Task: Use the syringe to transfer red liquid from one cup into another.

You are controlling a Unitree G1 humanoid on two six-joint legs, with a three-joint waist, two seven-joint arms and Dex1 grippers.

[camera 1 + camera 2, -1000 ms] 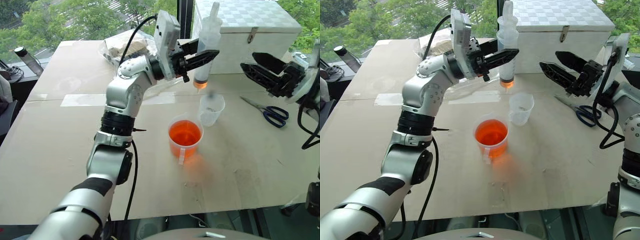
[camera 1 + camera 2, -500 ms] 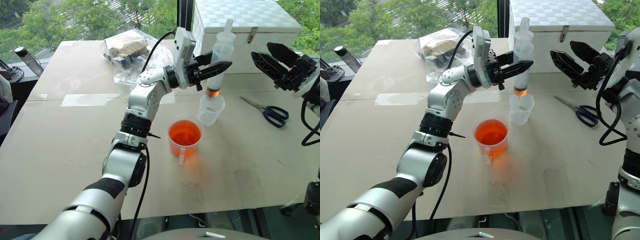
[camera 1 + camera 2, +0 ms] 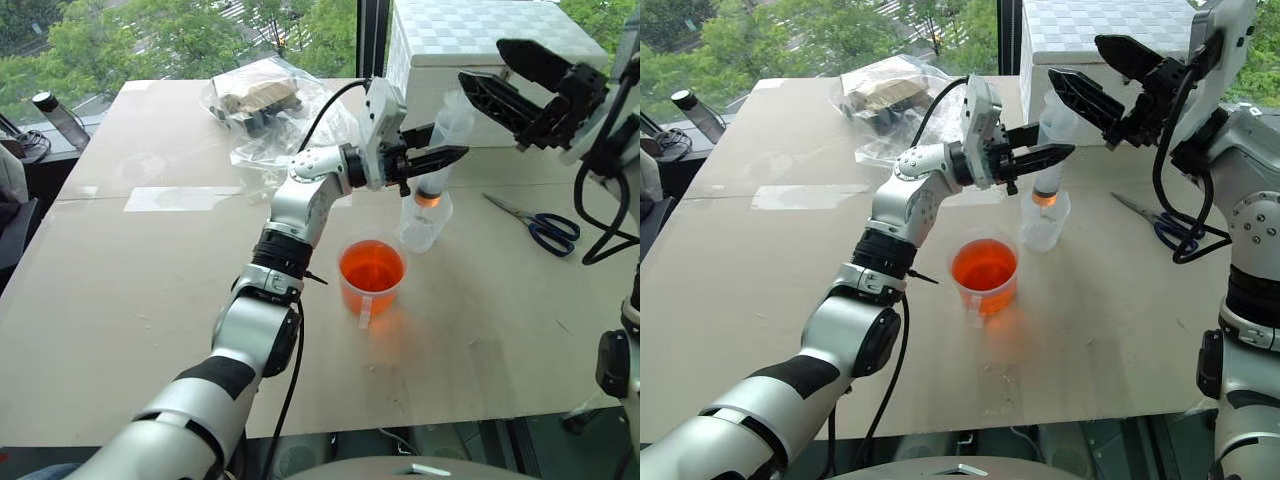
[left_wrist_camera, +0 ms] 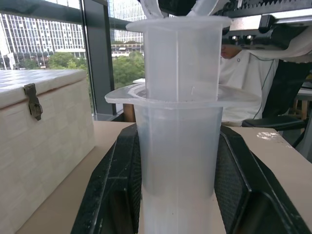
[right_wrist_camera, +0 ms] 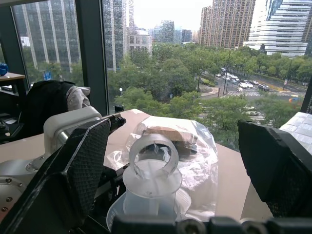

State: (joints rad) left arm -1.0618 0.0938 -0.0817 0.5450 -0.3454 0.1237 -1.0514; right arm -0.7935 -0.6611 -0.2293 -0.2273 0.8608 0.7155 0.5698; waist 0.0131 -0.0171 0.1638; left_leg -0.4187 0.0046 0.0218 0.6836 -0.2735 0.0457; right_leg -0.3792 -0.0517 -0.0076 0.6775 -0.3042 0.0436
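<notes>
**Syringe held upright over the small cup, second gripper spread above its plunger**

One syringe (image 3: 437, 150), clamped round the barrel by the left gripper (image 3: 440, 158), fingers shut tight on it. Standing nearly upright, orange-tinged tip dipping into the mouth of the smaller colourless cup (image 3: 425, 222). Two cups in all: that clear one, and just beside it toward the near edge of the table (image 3: 120, 300) the wider beaker (image 3: 371, 275), holding the red liquid (image 3: 371, 268), tab handle facing the near edge. A little orange also low in the syringe barrel.

Right gripper (image 3: 1095, 70) spread wide, holding nothing, hovering just above the plunger top, fingers pointing toward the left arm.

One pair of blue-handled scissors (image 3: 535, 224) lying flat toward the right edge. One white lidded box (image 3: 470, 40) at the far right corner. One clear plastic bag (image 3: 262, 108) with dark contents near the far edge.

From the left wrist: barrel (image 4: 178, 156) and flange pressed between the two black fingers (image 4: 117, 190), box latch to one side, a person in white behind. From the right wrist: ring-shaped plunger top (image 5: 152, 158) seen between the wide-apart fingers (image 5: 80, 165), bag beyond it, trees and towers through the window.
</notes>
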